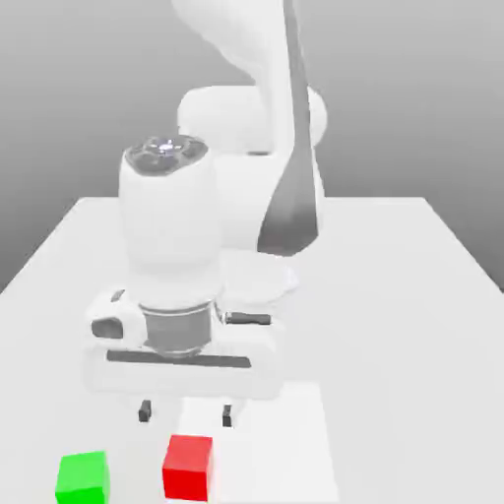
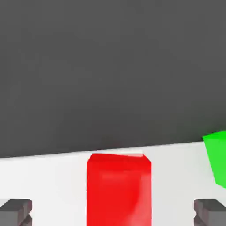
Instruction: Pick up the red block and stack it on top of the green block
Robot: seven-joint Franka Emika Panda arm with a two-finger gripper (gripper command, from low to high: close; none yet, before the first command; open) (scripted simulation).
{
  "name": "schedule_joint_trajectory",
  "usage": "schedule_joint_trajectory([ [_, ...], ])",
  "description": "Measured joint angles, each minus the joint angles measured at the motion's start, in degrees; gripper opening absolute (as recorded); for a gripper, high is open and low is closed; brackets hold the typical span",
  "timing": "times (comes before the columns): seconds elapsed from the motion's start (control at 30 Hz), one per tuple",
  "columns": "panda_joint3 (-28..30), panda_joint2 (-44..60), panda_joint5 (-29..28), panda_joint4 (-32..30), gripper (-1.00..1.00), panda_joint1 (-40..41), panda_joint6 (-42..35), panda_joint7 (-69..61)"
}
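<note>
1. Red block [image 1: 188, 466] sits on the table [image 1: 394, 295] near its front edge, green block [image 1: 83, 477] beside it, apart.
2. Gripper [image 1: 186, 413] hangs just above, fingers spread wide, empty.
3. Block [image 2: 119, 190] lies centred between the fingertips [image 2: 16, 211]; a straight descent should do.

Quick count: two cubes total. One small matte bright red cube [image 1: 188, 466] [image 2: 118, 190] and one small matte bright green cube [image 1: 83, 477] [image 2: 217, 155], the green one sitting near the red, off toward the exterior view's left. Both on one white tabletop [image 1: 394, 295].
</note>
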State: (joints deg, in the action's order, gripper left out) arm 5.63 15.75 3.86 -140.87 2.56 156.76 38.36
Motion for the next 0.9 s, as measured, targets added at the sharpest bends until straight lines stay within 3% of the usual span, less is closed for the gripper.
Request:
schedule_joint_trajectory([
  [0.07, -0.8, 4.2, 0.9, 0.6, 0.00, 0.7, 3.4, -0.7],
  [0.1, -1.2, 5.9, 1.2, 0.8, -1.00, 1.0, 4.8, -0.9],
  [0.33, -1.4, 6.2, 1.1, 0.9, -1.00, 1.2, 5.0, -0.9],
  [0.5, 0.0, -2.1, -0.8, -0.2, -1.00, 0.7, -2.2, 0.0],
  [0.8, 3.3, -2.8, -0.2, 7.3, -1.00, 8.9, -10.6, -15.7],
  [0.9, 2.9, 1.6, 1.3, 8.3, -1.00, 10.2, -7.1, -18.3],
])
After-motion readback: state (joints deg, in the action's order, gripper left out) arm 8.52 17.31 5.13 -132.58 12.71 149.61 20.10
